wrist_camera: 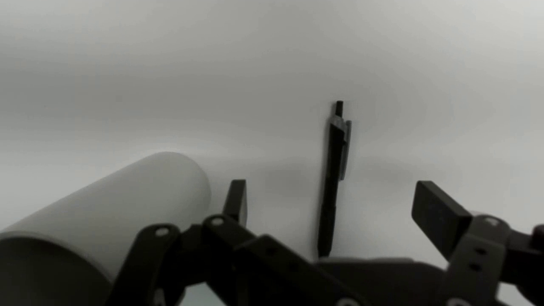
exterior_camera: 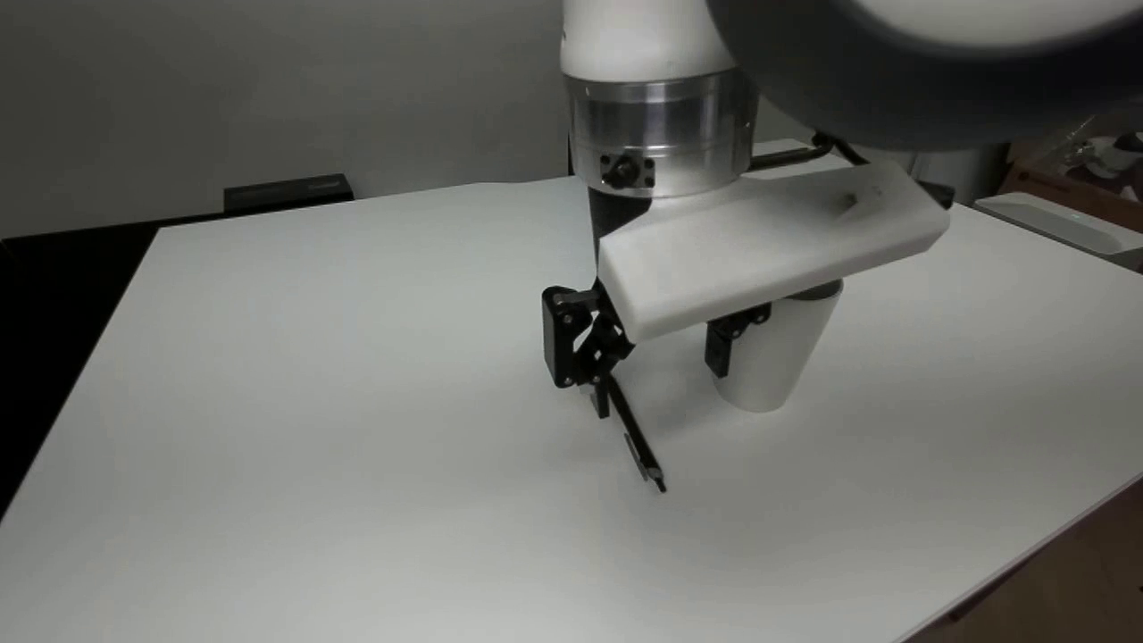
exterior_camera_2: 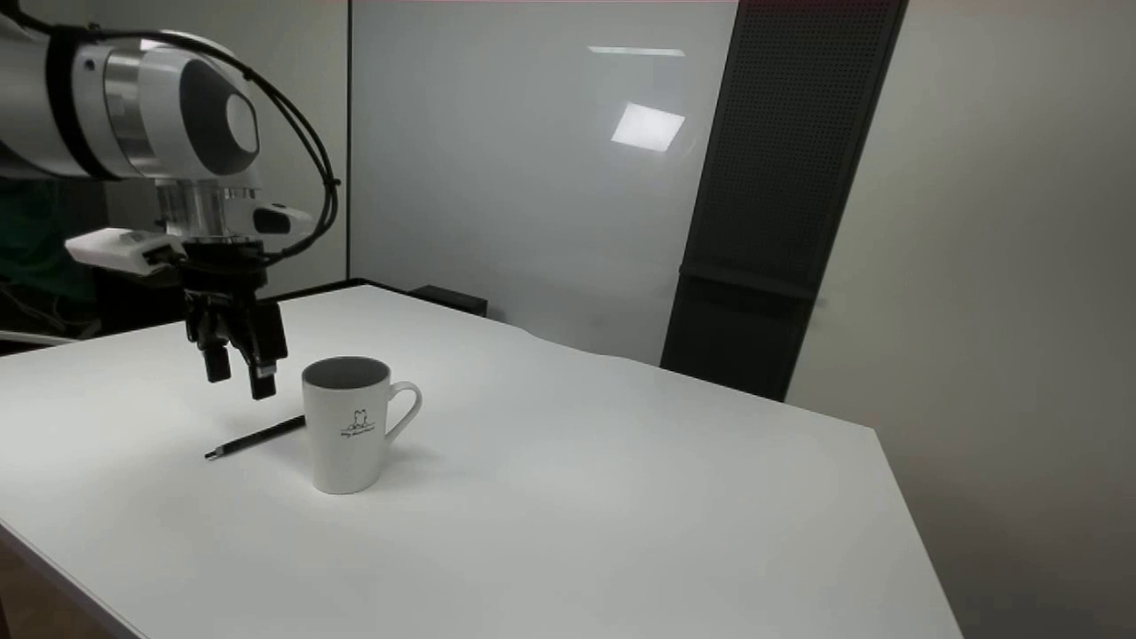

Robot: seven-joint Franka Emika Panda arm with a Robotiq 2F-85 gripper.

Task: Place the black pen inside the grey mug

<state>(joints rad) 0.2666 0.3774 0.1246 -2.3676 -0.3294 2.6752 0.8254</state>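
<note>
The black pen (exterior_camera: 636, 433) lies flat on the white table, with a grey clip along one side. It shows in both exterior views (exterior_camera_2: 256, 438), its far end hidden behind the mug in one of them, and in the wrist view (wrist_camera: 332, 178). The grey mug (exterior_camera_2: 333, 444) stands upright close to the pen, near-white outside, dark grey inside, with a handle and small print. It is partly hidden by the arm in an exterior view (exterior_camera: 775, 362) and sits at the wrist view's lower left (wrist_camera: 140, 191). My gripper (wrist_camera: 333, 199) is open, pointing down above the table (exterior_camera: 659, 382), (exterior_camera_2: 240, 377). The pen lies between its fingers in the wrist view, untouched.
The mug stands close beside one finger. The white table (exterior_camera_2: 621, 497) has its edges in view in both exterior views. A black box (exterior_camera: 288, 193) sits by the table's back edge. A pale tray-like object (exterior_camera: 1054, 221) stands at the far right edge.
</note>
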